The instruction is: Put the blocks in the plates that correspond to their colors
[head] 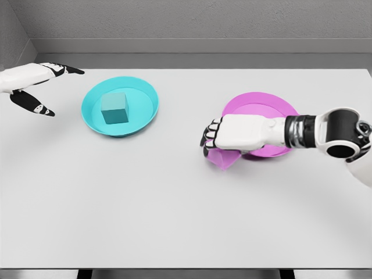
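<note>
A teal block (114, 108) sits inside the cyan plate (93, 119) at the table's left. A magenta plate (256, 103) lies right of the middle, partly covered by my right forearm. My right hand (210, 141) reaches in from the right with its fingers curled around a pink block (224, 157), which shows below the palm, just off the plate's left rim. My left hand (40, 87) hovers at the far left edge beside the cyan plate, fingers spread and holding nothing.
The white table (174, 209) stretches wide in front of both plates. A grey wall runs along its far edge.
</note>
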